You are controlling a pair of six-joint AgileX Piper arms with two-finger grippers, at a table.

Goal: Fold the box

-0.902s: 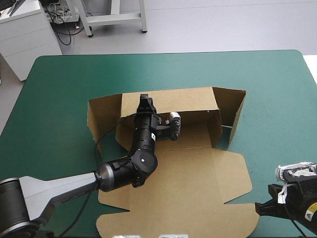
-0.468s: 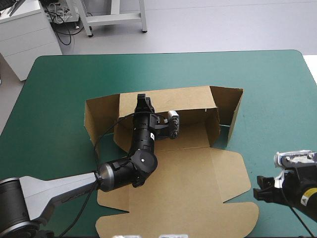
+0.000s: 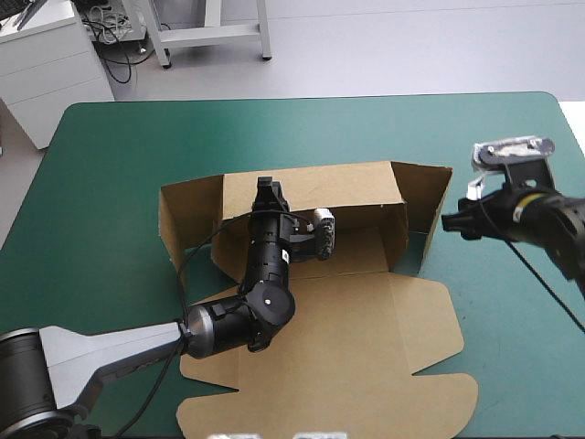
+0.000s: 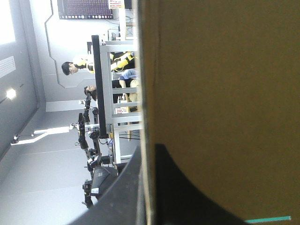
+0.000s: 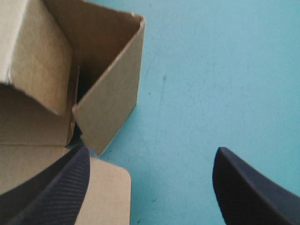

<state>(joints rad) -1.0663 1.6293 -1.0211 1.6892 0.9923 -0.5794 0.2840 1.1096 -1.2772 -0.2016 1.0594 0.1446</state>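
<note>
Teal-green table cover (image 3: 101,165) bearing, at its middle, the cut sheet of brown board, the box (image 3: 361,261): rear wall (image 3: 338,183) raised, lid panel (image 3: 347,357) flat toward you. Your left black-finned gripper (image 3: 267,187) is clamped over the rear wall's top edge, apparently to keep it upright. Your right black-finned gripper (image 3: 454,222), fingers apart, hovers just beside the angled right end flap (image 3: 437,206), likely placed to fold it inward.

legible text: none, in any view.
box (image 3: 320,357): bare brown board, no print seen.
white sticker (image 3: 285,258): on left arm (image 3: 260,315), near the wrist; characters too small to read.
yellow sticker (image 3: 522,209): on right arm (image 3: 553,218); too small to read.
</note>
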